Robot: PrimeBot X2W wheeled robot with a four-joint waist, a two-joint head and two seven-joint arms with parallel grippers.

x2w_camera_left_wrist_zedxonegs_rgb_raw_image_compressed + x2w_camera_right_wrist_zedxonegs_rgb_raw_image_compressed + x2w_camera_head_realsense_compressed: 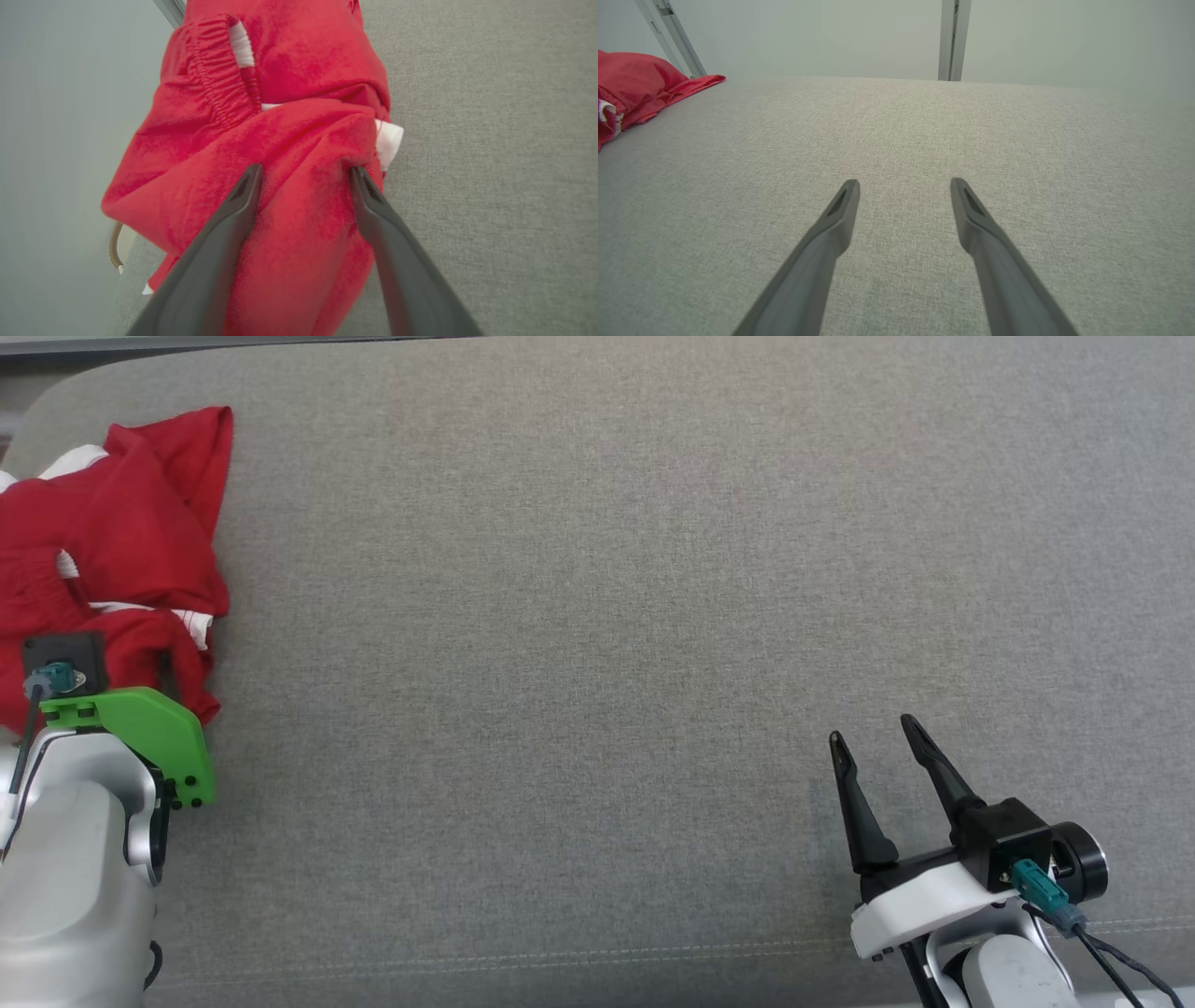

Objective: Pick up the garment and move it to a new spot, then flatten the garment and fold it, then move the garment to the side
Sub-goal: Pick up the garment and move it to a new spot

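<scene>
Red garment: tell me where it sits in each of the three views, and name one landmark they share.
Head view: the red garment lies at the far left edge, in the upper half.
Left wrist view: it sits in the centre, running from the top edge down between the fingers of the open left gripper.
Right wrist view: it sits in the upper left corner.
Shared landmark: the grey cushion under it.

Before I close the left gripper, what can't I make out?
- Head view: garment runs off the left edge; its full spread is cut off.
- Head view: green bracket hides most of the left gripper.
- Left wrist view: its open fingers over the cloth; touching or hovering, cannot tell.
- Left wrist view: brown coil beside the garment, too small to identify.
</scene>
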